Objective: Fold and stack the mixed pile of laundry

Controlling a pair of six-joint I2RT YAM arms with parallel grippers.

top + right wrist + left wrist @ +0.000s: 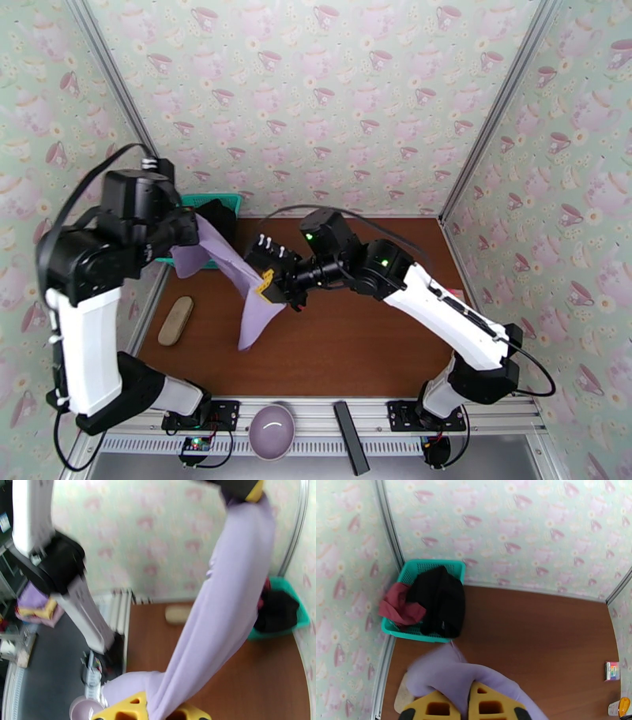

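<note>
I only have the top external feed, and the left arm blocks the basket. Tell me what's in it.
Observer: A black garment and a red top, both hanging over the rim of the basket.
Operator: Report the left grip.
Observer: The left gripper is shut on the lavender cloth.
Operator: Now the right.
Observer: The right gripper is shut on the same cloth, which runs up from between its yellow pads.

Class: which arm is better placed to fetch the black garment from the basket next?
Likely left: the left end effector hangs beside the basket holding the black garment; the right end effector is mid-table. Both grip the lavender cloth.
</note>
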